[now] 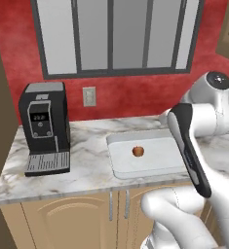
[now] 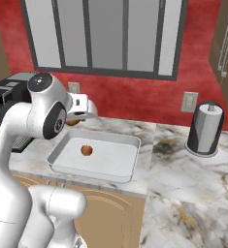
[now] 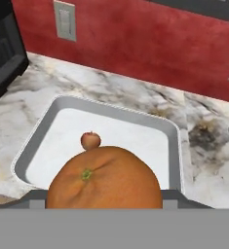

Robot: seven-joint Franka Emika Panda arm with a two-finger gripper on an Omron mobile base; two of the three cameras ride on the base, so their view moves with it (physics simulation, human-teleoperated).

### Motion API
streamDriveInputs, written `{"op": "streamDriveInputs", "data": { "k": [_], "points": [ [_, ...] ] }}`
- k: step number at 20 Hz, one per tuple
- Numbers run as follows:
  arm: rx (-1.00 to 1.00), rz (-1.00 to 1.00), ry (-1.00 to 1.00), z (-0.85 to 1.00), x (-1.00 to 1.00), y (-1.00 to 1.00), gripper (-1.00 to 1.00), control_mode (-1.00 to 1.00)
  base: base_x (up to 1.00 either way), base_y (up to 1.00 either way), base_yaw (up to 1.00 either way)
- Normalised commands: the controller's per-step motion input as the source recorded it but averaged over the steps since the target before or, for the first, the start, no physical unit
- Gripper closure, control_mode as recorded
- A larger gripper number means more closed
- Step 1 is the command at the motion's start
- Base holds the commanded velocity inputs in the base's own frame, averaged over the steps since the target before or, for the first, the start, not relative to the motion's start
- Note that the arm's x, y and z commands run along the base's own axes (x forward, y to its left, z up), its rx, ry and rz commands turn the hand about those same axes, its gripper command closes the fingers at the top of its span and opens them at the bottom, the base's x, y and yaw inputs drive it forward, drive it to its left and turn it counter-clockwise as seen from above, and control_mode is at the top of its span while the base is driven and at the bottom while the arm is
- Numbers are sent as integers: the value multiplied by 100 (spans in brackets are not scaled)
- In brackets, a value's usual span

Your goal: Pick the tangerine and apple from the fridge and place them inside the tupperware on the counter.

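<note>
A white tupperware [image 1: 117,140] [image 2: 130,142] [image 3: 43,130] rests on the marbled counter [image 1: 89,168] [image 2: 183,179]. Near its middle lies the apple [image 1: 138,151] [image 2: 87,150] [image 3: 90,140], small and reddish with a dark stem. My gripper [image 2: 74,119] hangs above the tupperware's front side, shut on the tangerine [image 3: 104,180]. In the hand view the tangerine is large and close at the bottom, with the apple just beyond it. The fridge is out of view.
A black coffee machine [image 1: 44,127] stands on the counter left of the tupperware. A paper towel holder [image 2: 205,128] stands to the right near the red wall. A wall outlet [image 1: 89,96] and a window sit behind the counter.
</note>
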Motion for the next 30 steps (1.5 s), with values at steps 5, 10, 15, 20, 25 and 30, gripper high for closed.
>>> {"op": "streamDriveInputs", "data": {
  "k": [5,10,15,20,25,30],
  "points": [
    [4,0,5,-82,59,-35,100,-100,0,0,0],
    [3,-1,13,-68,44,-34,100,-100,0,0,0],
    [1,-2,16,-66,36,-30,100,-100,0,0,0],
    [1,0,7,-69,42,-11,100,-100,0,0,0],
    [1,0,3,-67,51,-2,100,-100,0,0,0],
    [2,0,4,-57,55,-1,100,-100,0,0,0]
  ]
}}
